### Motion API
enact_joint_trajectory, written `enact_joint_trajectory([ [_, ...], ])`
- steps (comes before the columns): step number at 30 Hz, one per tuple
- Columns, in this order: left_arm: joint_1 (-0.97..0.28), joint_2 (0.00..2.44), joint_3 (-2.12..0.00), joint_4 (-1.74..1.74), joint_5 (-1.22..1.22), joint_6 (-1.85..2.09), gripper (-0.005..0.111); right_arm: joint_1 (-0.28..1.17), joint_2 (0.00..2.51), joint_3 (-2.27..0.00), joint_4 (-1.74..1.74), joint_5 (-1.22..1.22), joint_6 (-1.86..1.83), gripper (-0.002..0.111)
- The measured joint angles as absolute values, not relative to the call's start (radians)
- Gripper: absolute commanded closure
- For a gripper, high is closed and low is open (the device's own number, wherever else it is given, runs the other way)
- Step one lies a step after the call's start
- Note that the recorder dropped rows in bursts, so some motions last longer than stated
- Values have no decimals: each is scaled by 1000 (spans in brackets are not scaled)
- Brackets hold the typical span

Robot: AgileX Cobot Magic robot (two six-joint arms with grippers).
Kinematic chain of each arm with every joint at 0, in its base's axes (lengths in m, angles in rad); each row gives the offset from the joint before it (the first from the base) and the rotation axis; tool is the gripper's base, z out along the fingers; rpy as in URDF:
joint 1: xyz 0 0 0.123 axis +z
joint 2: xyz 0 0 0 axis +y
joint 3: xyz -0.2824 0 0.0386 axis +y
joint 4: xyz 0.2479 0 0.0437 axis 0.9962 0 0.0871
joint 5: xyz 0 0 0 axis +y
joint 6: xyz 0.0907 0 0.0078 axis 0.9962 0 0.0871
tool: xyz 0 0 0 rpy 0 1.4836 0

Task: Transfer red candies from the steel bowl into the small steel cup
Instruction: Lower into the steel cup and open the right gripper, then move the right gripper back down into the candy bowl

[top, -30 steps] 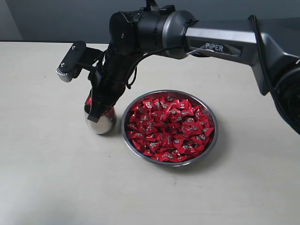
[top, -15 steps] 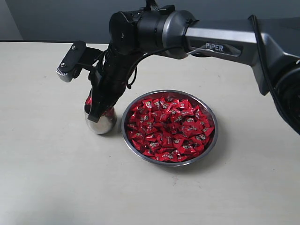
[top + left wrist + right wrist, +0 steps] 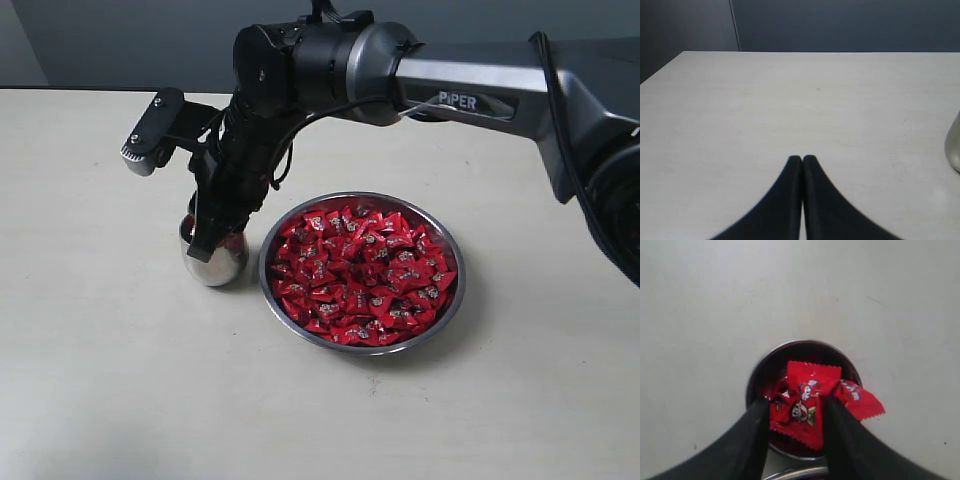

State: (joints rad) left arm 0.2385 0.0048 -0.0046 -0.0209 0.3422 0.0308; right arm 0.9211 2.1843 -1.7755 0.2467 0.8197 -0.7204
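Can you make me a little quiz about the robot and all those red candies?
1. True or false: the steel bowl holds more red candies than the small steel cup.
2. Pick one. The right pincer hangs over: A) the bowl, B) the cup, C) bare table.
3. Fill the gap: the left pincer is ____ (open or shut).

Key: 1 true; 2 B; 3 shut.
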Motion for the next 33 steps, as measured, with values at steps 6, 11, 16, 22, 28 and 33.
enact_joint_trajectory([
  [6, 239, 5, -5, -21, 342, 31, 106, 921, 2184, -1775, 247, 821, -709, 71],
  [11, 239, 5, -5, -21, 342, 31, 106, 921, 2180, -1775, 247, 821, -689, 71],
  [16, 239, 5, -5, -21, 342, 31, 106, 921, 2158, -1777, 247, 821, -683, 71],
  [22, 239, 5, -5, -21, 342, 31, 106, 921, 2150, -1777, 247, 821, -678, 71],
  [28, 239, 5, -5, -21, 342, 31, 106, 921, 2147, -1777, 247, 821, -661, 71],
  [33, 239, 5, -5, -21, 342, 31, 106, 921, 2095, -1777, 246, 822, -654, 71],
])
